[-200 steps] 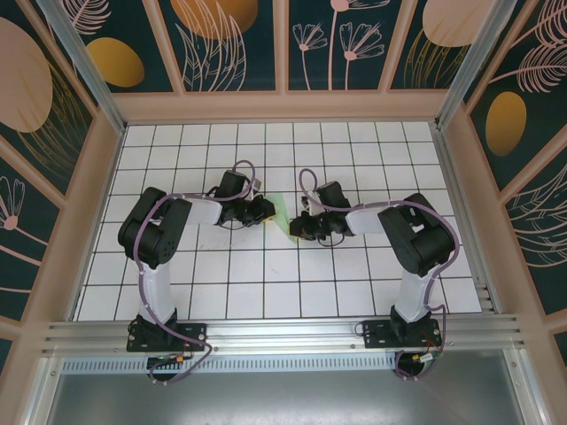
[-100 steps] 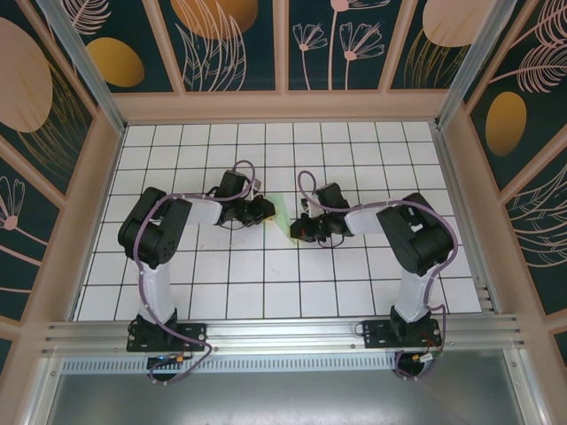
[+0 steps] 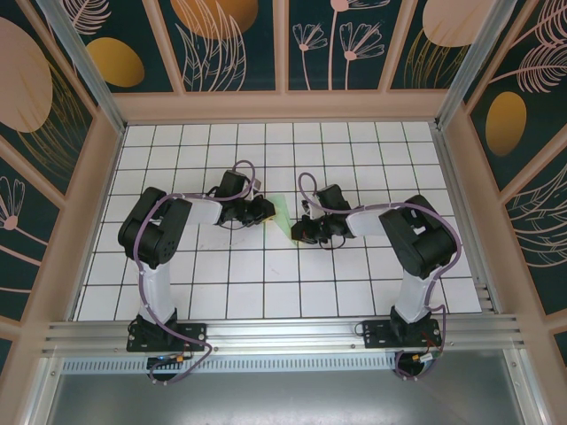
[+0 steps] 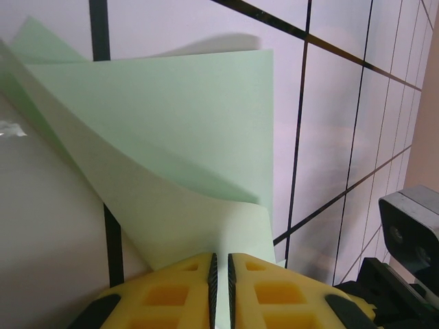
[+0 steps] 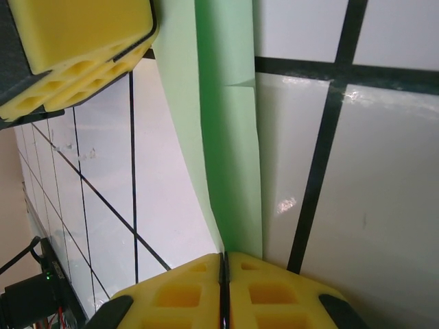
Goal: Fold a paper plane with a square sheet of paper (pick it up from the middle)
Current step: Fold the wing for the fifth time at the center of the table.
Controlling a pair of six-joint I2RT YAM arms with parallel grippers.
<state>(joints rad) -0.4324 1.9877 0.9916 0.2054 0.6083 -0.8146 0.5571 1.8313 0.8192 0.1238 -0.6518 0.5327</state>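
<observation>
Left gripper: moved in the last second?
No. In the top view the left gripper sits over the same grid tile as before, shut on the paper sheet.

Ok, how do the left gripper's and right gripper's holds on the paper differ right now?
The left gripper pinches where the sheet of paper fans out in broad curved layers; the right gripper pinches a narrow, flatter folded strip. From above, the left gripper sits slightly farther up the table, the right gripper nearer the bases. Both are shut on the same sheet of paper.
</observation>
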